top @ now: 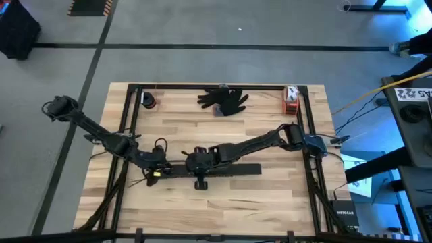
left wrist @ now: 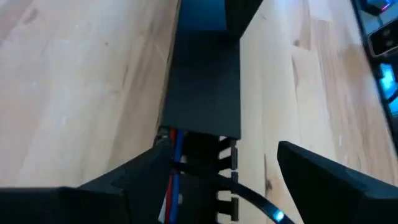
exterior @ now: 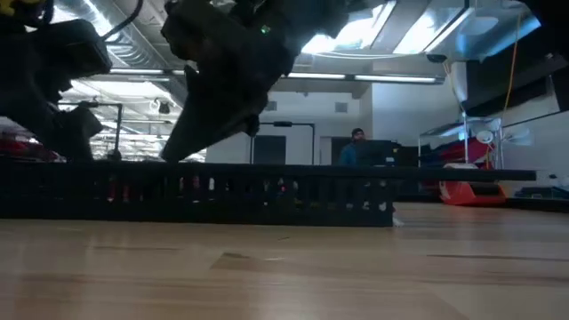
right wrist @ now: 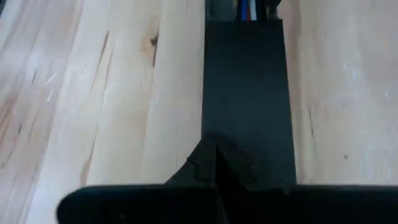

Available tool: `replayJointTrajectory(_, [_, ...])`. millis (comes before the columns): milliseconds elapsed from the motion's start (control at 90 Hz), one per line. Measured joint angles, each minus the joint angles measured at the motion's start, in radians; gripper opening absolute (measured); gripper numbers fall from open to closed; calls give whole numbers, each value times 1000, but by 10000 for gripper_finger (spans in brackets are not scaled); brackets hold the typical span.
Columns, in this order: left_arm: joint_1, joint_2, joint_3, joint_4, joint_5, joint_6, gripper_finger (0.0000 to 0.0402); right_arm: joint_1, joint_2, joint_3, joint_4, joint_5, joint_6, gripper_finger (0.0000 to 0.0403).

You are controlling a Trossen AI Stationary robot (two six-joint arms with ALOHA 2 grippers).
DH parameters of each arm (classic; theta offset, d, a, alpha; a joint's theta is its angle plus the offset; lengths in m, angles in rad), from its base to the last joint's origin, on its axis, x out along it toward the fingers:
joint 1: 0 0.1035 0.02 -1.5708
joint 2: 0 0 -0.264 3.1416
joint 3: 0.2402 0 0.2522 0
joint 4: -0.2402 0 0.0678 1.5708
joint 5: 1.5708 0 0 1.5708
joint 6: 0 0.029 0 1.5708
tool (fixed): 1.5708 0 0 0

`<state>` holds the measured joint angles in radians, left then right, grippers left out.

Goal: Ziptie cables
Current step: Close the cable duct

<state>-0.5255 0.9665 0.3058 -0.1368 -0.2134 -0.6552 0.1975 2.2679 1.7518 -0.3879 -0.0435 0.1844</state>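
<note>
Cables [left wrist: 176,163] lie lengthwise inside duct [left wrist: 205,93]; left pincer [left wrist: 214,186] wide open, empty, over duct's open end; right pincer [right wrist: 216,163] closed, empty, on lid.

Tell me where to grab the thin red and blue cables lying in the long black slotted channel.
Take the bare stretch of the thin red and blue cables just past the flat black cover, probably from above: the walls of the long black slotted channel flank them, blocking the sides. The open left claw straddles that spot; the right claw sits shut over the cover.
</note>
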Motion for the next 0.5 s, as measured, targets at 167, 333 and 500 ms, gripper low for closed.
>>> replayJointTrajectory(167, [-15,2,-3,0,-70,41,282,-1,-1,-9,7,9,12,0])
replayJointTrajectory(333, [-15,2,-3,4,-78,51,282,-1,2,-12,36,9,-7,0])
replayJointTrajectory(500, [-15,2,-4,0,-89,51,282,-5,62,-7,195,3,2,0])
